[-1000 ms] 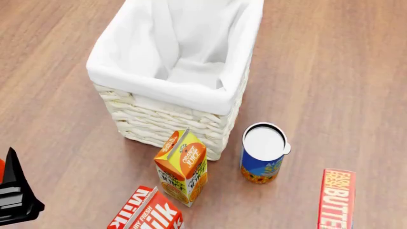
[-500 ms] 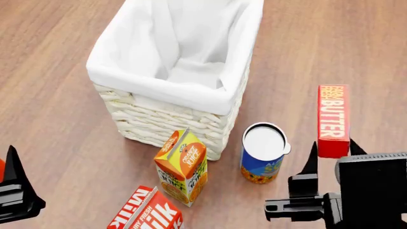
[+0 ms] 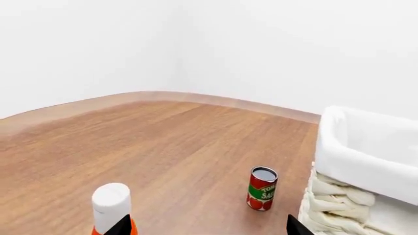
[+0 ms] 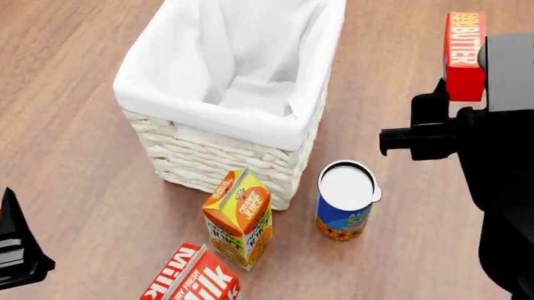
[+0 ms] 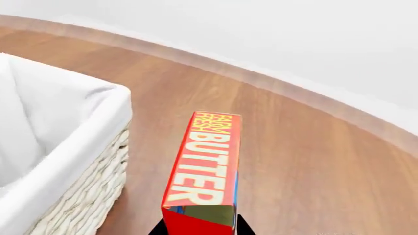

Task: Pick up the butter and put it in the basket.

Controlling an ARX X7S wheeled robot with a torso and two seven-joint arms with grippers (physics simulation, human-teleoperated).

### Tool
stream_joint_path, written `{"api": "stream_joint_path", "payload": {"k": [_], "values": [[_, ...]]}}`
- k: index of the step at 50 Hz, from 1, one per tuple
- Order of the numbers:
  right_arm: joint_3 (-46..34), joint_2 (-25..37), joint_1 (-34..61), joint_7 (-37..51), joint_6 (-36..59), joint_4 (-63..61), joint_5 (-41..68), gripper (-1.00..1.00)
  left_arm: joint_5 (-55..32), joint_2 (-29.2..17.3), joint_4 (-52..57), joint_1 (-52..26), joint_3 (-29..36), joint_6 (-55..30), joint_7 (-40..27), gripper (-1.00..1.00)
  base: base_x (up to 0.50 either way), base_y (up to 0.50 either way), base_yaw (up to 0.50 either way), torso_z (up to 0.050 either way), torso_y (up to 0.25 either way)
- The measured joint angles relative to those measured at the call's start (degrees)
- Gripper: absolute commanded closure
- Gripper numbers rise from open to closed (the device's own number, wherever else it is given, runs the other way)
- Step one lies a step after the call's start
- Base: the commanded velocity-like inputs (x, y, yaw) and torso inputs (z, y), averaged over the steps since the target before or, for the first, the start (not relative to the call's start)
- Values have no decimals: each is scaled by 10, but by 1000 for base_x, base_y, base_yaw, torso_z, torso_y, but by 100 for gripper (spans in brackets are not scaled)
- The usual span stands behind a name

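The butter point(image 4: 464, 53), a slim red box with white lettering, is held in the air to the right of the basket, about level with its rim. My right gripper point(image 4: 461, 95) is shut on its lower end. In the right wrist view the butter point(image 5: 205, 166) stands up from between the two black fingers point(image 5: 158, 230), with the basket point(image 5: 62, 147) beside it. The basket point(image 4: 200, 112) is cream wicker with a white cloth liner and holds nothing. My left gripper point(image 4: 19, 250) is low at the left edge, open and empty point(image 3: 207, 230).
An orange juice carton point(image 4: 239, 219), a milk carton point(image 4: 194, 280) and a blue can point(image 4: 346, 201) stand on the wooden floor in front of the basket. The left wrist view shows a tomato sauce can point(image 3: 263, 188), a white-capped bottle point(image 3: 111, 203) and the basket's side point(image 3: 353, 196).
My right arm has come into view and lifted the butter from the lower right up to beside the basket's right side. The left gripper has barely moved.
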Motion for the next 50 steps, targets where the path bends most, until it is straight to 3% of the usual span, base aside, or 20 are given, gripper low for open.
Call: {"api": "stream_joint_path", "payload": {"k": [23,50], "values": [[-110,-61,205,-90,-23,336,-70,100,-11,-6,11,25,-11,16,1,-100,0,0,0,0,2],[-292,-226,488,-310,-139,756,-163,100,-20,-9,14,25,-10,14,-4,-100,0,0,0,1,1]]}}
